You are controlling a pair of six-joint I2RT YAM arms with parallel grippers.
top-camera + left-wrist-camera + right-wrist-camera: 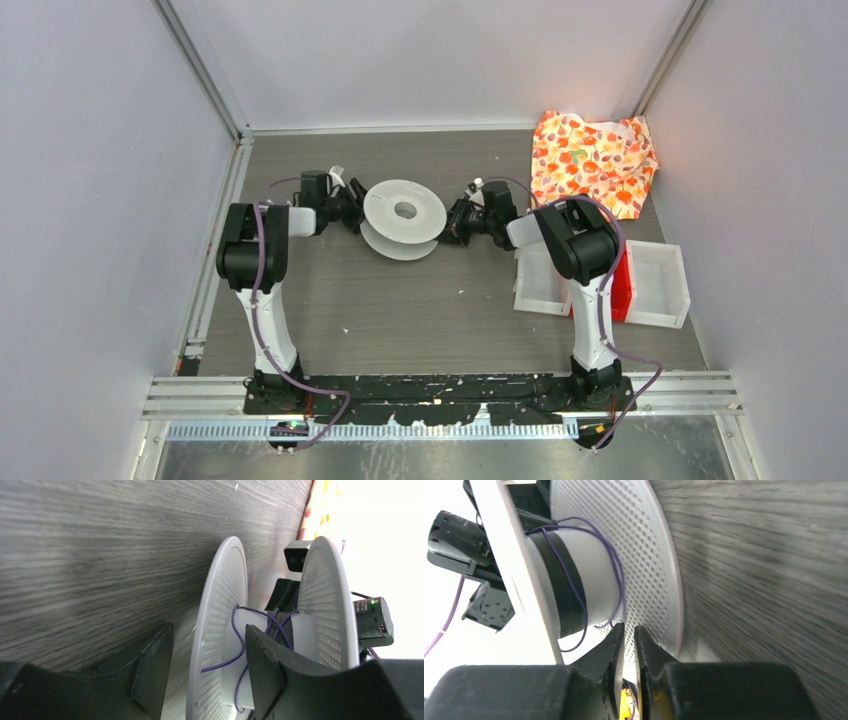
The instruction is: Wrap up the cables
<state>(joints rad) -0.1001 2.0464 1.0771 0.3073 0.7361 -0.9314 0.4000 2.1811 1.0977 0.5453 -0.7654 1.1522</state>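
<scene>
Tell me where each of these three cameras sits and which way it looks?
Top external: fixed above and behind the arms, looking down on the table; both whole arms show, left hand and right hand flanking the spool.
Left wrist: on the left arm, looking along its own spread fingers at the spool edge-on.
Right wrist: on the right arm, looking past its nearly closed fingers from the opposite side.
Shared: both wrist views show the spool's hub and the thin purple cable.
</scene>
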